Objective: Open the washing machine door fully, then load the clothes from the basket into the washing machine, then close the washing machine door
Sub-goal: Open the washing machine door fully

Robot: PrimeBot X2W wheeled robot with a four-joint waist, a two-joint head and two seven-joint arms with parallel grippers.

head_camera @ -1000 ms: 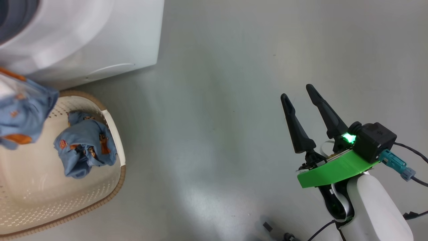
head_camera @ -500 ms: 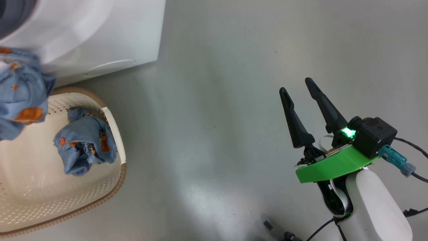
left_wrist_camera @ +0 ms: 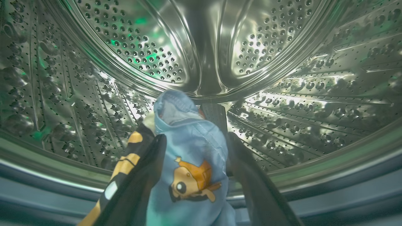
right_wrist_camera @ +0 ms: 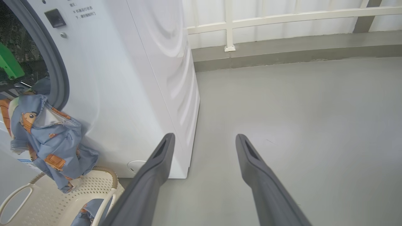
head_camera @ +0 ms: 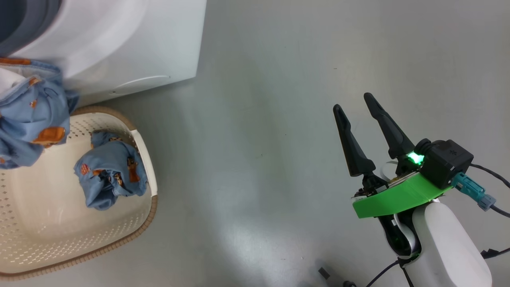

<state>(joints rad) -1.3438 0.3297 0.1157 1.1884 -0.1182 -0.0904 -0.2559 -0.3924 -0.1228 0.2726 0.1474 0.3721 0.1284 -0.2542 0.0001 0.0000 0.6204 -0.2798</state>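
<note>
My left gripper [left_wrist_camera: 196, 136] reaches into the steel drum [left_wrist_camera: 141, 47] of the washing machine [head_camera: 119, 40]. Its fingers stand wide apart, and a light blue garment [left_wrist_camera: 188, 157] with an orange figure lies between them. The same garment [right_wrist_camera: 47, 135] hangs out over the grey seal [right_wrist_camera: 58, 75] and down the washer's front, above the basket [head_camera: 147, 215]. Another bunched garment [head_camera: 107, 175] lies inside the basket. My right gripper [head_camera: 353, 101] is open and holds nothing, far to the right over the floor. The washing machine door is out of view.
Grey floor [head_camera: 259, 139] spreads between the washer and my right arm. A low white railing [right_wrist_camera: 282, 15] and a kerb run along the far wall. Cables [head_camera: 490, 207] trail from my right wrist.
The hanging garment has risen from over the basket toward the drum opening. The head camera has shifted a little. My right gripper has lifted slightly.
</note>
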